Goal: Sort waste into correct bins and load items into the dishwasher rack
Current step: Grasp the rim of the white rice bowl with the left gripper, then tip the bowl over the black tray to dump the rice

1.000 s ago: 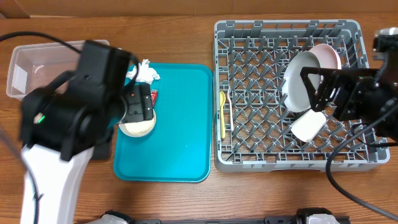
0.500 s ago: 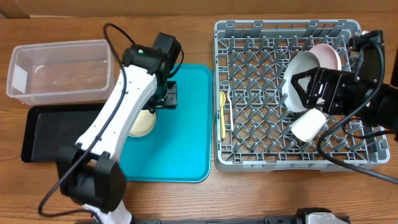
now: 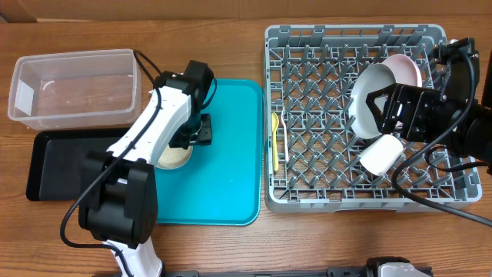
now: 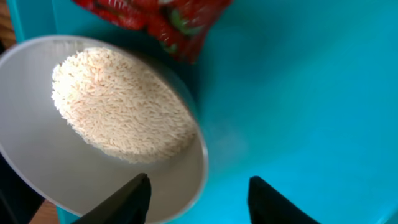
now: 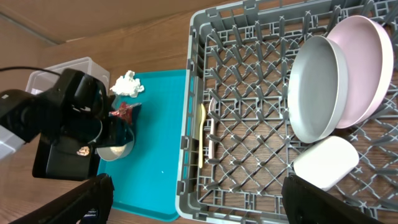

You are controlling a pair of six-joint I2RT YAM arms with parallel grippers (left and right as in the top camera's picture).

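Ok, left gripper [image 4: 199,198] is low over the teal tray [image 4: 311,93]. Its fingers [image 4: 134,198] are spread with nothing clamped. We see the rim of the small grey bowl [image 4: 37,155] running between the two fingers. One finger sits over the bowl's inside, the other over bare tray. We can't tell if either touches the rim.

A heap of rice [image 4: 121,102] sits in the bowl, ahead of the inner finger. The red-and-silver wrapper [image 4: 165,18] lies on the tray further ahead of the fingertips, just past the bowl's far edge. In the right wrist view we see the crumpled white napkin [image 5: 126,84] on the tray beyond the wrapper, apart from the left fingers.

Off the teal tray, on the bowl side of the left gripper, sit the clear tub [image 3: 73,88] and the black tray [image 3: 61,165]. A small brownish bit [image 5: 83,150] shows on the black tray, too small to identify.

Right gripper [image 5: 208,202] hangs above the dishwasher rack [image 3: 307,46], fingers wide, holding nothing. Ahead of them the grey plate [image 5: 314,87] and pink plate [image 5: 367,68] stand on edge, leaning together. The white cup [image 5: 326,163] lies on the pegs just beside the grey plate. The yellow utensil [image 5: 201,134] lies along the rack wall nearest the teal tray.
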